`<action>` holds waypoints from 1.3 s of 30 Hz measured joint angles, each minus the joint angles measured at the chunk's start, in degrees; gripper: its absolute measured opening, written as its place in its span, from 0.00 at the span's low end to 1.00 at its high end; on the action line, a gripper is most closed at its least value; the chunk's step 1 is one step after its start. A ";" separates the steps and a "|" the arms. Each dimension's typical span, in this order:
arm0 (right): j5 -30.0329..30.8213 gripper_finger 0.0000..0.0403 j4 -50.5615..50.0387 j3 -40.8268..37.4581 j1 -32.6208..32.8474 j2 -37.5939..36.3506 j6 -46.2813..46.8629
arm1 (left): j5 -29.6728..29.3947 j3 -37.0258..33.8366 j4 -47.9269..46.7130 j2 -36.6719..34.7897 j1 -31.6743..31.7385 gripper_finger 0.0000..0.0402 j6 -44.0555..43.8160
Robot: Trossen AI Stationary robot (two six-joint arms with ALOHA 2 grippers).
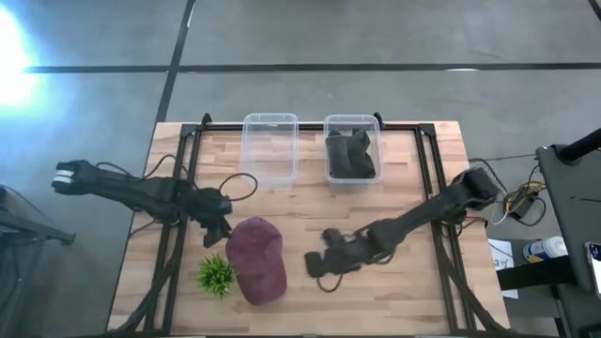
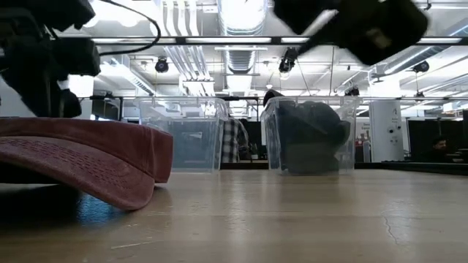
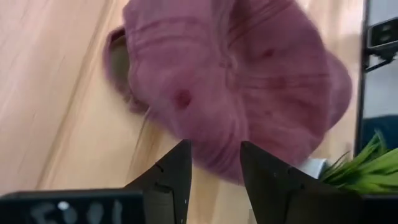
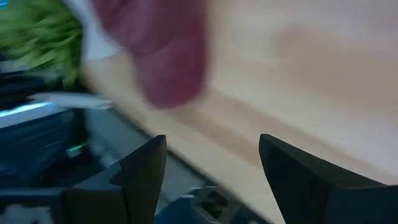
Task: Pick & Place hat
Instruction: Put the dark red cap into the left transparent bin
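Note:
A maroon cap (image 1: 258,260) lies crown up on the table's near left part, its brim (image 2: 110,183) toward the near edge. My left gripper (image 1: 217,230) hovers open at the crown's far-left side; the left wrist view shows the cap (image 3: 249,74) right ahead of the gripper (image 3: 214,149). My right gripper (image 1: 324,266) is open just right of the cap, well above the table. In the right wrist view the gripper (image 4: 211,142) stands wide apart, with the cap's edge (image 4: 165,62) ahead. In the low view the left gripper (image 2: 47,73) stands above the cap (image 2: 88,157).
A small green plant (image 1: 216,274) stands at the cap's near-left side. Two clear bins sit at the far edge: the left one (image 1: 270,145) empty, the right one (image 1: 351,152) holding dark hats. Bare wood lies right of the right arm. People show in the room beyond.

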 joint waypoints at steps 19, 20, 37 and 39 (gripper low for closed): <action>7.94 0.59 24.86 18.71 5.84 31.11 6.66 | -5.93 -0.05 0.15 1.77 -0.11 0.32 -1.04; 7.99 0.59 23.10 20.10 6.07 31.33 6.75 | -6.31 -0.05 0.21 1.77 -0.11 0.32 -1.14; 18.90 0.59 17.11 29.49 5.58 38.41 10.74 | -7.26 -2.21 4.33 5.35 -0.11 0.32 -2.65; 20.82 0.59 15.79 29.56 5.10 38.47 11.00 | -5.37 -2.54 6.08 6.29 -0.16 0.32 -4.02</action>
